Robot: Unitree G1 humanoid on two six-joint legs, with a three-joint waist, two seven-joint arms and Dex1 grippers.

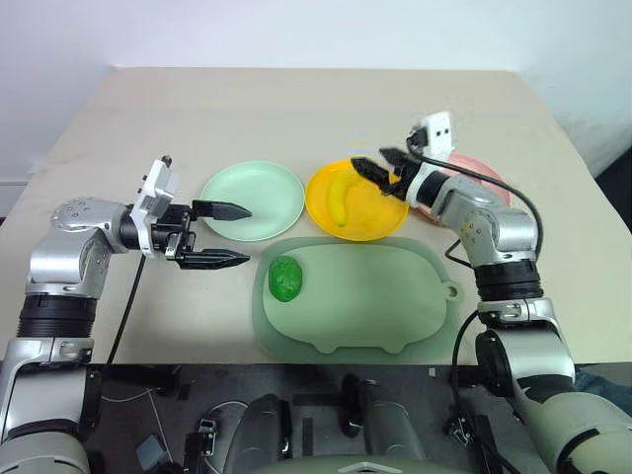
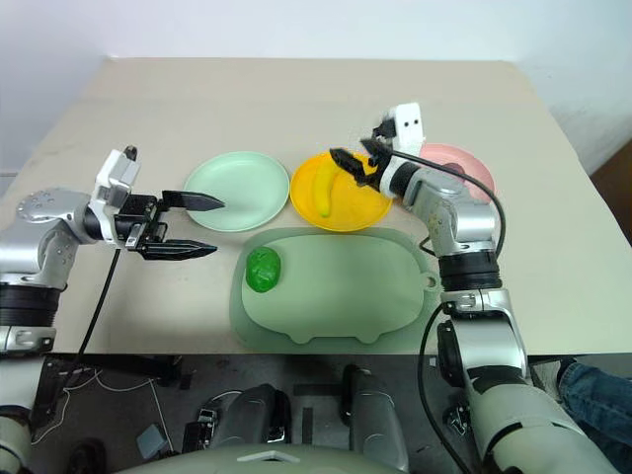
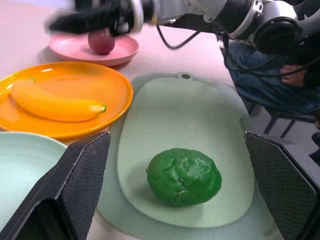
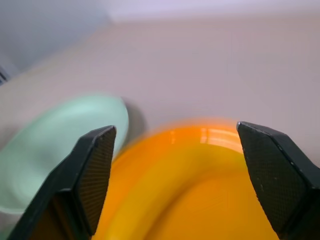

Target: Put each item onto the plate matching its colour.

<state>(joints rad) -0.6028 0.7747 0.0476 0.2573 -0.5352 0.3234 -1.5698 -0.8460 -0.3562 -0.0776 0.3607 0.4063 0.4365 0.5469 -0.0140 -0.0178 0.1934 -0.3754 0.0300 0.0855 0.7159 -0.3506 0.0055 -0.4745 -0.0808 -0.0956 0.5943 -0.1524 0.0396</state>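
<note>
2 of the 3 toy foods are seen on plates of their own colour. The yellow banana (image 1: 341, 196) is laid on the yellow plate (image 1: 380, 219), and the dark red fruit (image 3: 101, 41) is sat on the pink plate (image 3: 75, 48), as shown in the left wrist view. So 2 jobs look done and 1 is left.

The green lump (image 1: 286, 278) is not on its plate yet. It is found on the big pale green mat (image 1: 375, 296), near the mat's left end. The mint green plate (image 1: 267, 202) is bare and is placed just behind the mat, close to the lump. The lump must be picked up and put there for the task to be finished.

The left gripper (image 1: 229, 235) is held wide open and nothing is gripped by it. It is pointed across the table towards the right, with 1 finger over the near edge of the mint green plate and the other over the table. The green lump is seen between its fingers in the left wrist view, but it is not touched.

The right gripper (image 1: 379, 166) is held above the yellow plate. Its fingers are spread apart, and nothing is held or touched by them.
</note>
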